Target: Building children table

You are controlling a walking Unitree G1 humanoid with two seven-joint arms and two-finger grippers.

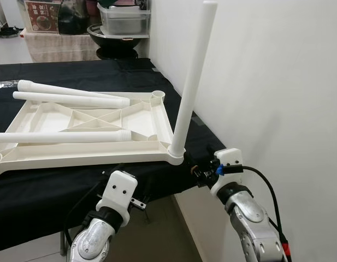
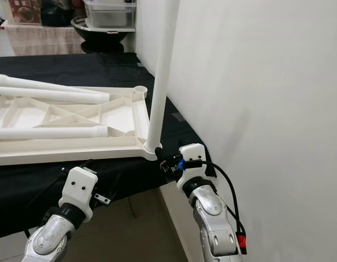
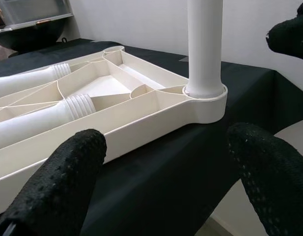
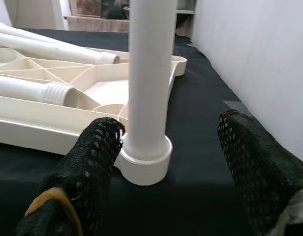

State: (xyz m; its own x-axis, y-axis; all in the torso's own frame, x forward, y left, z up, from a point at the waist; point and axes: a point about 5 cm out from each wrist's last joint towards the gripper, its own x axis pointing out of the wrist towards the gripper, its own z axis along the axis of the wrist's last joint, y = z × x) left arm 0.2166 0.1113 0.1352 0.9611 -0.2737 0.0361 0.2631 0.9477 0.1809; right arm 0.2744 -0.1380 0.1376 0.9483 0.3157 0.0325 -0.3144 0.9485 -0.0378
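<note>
Left eye view, black-draped table [image 1: 75, 191] against white wall [image 1: 277, 82], both end effectors [image 3: 166, 167] [image 4: 166, 162] open.

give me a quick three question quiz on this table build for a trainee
1. True or false: one leg stands upright in a corner socket of the upside-down tabletop.
2. How many loose legs lie across the tabletop?
3. Which gripper has its fingers open nearer to the upright leg's base: A the left gripper, B the right gripper?

Key: 1 true. 2 three. 3 B; the left gripper is also open but sits short of the tabletop's edge.
</note>
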